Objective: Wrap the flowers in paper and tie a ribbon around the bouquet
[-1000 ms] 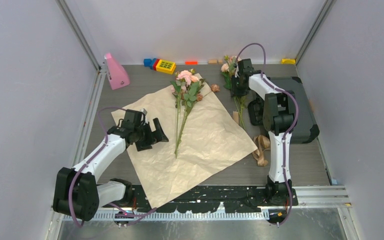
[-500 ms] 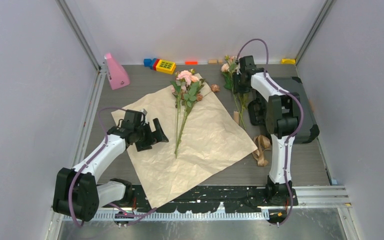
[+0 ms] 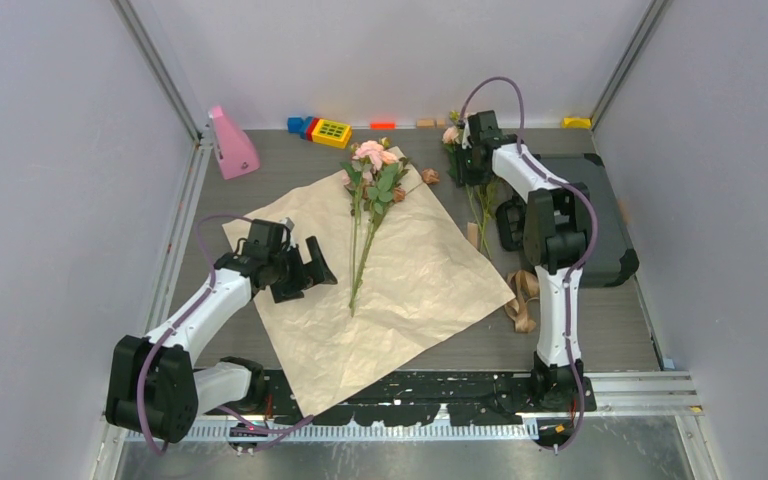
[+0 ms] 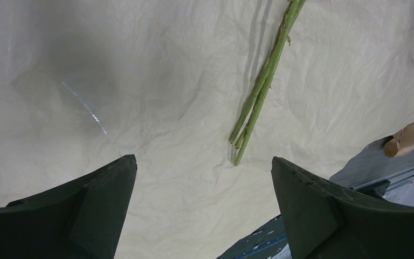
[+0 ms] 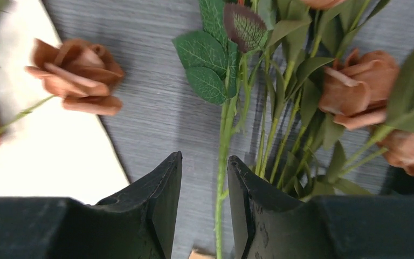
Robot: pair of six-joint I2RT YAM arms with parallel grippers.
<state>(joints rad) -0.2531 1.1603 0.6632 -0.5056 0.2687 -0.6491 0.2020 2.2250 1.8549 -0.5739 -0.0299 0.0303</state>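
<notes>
Grey tabletop [image 5: 156,108]; R claw [image 5: 205,157] part-open round flowers [image 5: 225,127] stem.

Light: even, bright, diffused from above | Shadows: soft one cast on paper [image 4: 167,81] | Blur: flowers [image 5: 356,89] softened in right wrist view

flowers [image 3: 375,178] on paper [image 3: 405,290], ribbon [image 3: 522,298] right
</notes>
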